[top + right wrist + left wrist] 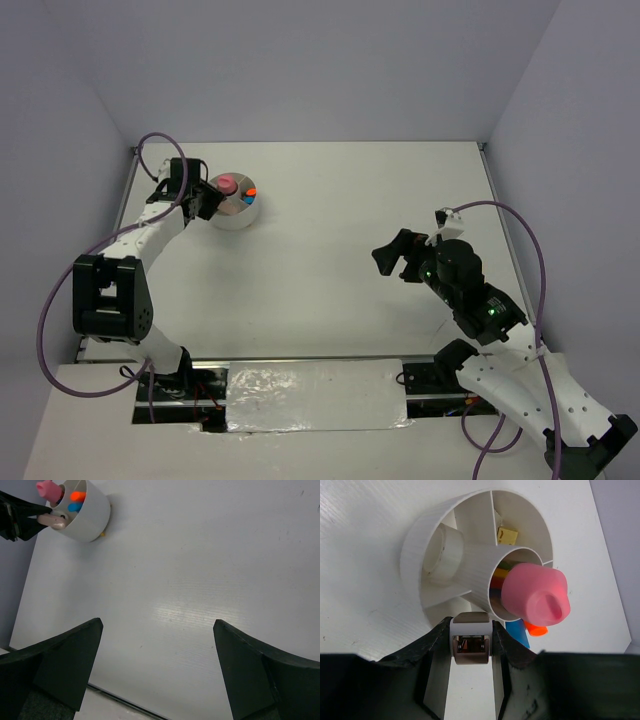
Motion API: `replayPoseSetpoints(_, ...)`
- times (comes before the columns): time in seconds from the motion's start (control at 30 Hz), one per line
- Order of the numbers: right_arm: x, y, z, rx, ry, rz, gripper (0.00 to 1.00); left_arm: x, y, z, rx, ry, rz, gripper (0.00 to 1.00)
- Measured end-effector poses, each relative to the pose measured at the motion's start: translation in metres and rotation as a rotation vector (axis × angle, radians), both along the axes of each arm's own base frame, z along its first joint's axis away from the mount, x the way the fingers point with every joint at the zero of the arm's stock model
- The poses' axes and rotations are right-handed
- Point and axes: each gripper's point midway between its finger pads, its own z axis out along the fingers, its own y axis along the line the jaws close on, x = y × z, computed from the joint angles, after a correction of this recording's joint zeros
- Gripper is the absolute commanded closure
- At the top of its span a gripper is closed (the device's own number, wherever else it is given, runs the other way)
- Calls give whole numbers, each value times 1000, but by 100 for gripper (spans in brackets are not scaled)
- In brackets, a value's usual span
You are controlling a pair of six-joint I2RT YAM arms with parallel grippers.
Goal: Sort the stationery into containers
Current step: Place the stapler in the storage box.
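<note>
White arms [160, 228] with black joints [110, 298], looping purple cables [50, 300], small green indicator lights [490, 311].

The top camera sits high at 6 o'clock and looks down on the whole tabletop [350, 220]. The left wrist camera is very close to the round dish [415, 545], at 10 o'clock from above. The right wrist camera sees that dish far off, at 11 o'clock.

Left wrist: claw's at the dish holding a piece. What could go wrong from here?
1. The left claw holds the small block at the rim of the dish; released here, it could drop outside.
2. The pink cylinder juts out of the dish nearby; the claw might knock it.
</note>
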Motion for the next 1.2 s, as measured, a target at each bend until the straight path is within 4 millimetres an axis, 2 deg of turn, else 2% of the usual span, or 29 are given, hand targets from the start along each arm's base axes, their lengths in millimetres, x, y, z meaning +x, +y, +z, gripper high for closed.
replayPoseSetpoints(0.07,0,0,0,-2,-1,1,0,0,0,0,-1,0,1,93)
replayPoseSetpoints(0.3,1,1,-3,-9,8,2,0,0,0,0,-3,-1,3,100)
replayPoseSetpoints(0.5,2,1,-5,-16,14,4,0,0,0,1,-9,-5,9,100)
replayPoseSetpoints(0.93,1,5,-6,-12,22,23,0,-3,-2,18,-77,-86,66,100)
replayPoseSetpoints(1.2,0,6,-6,-16,21,31,0,-5,0,7,-112,-79,117,100)
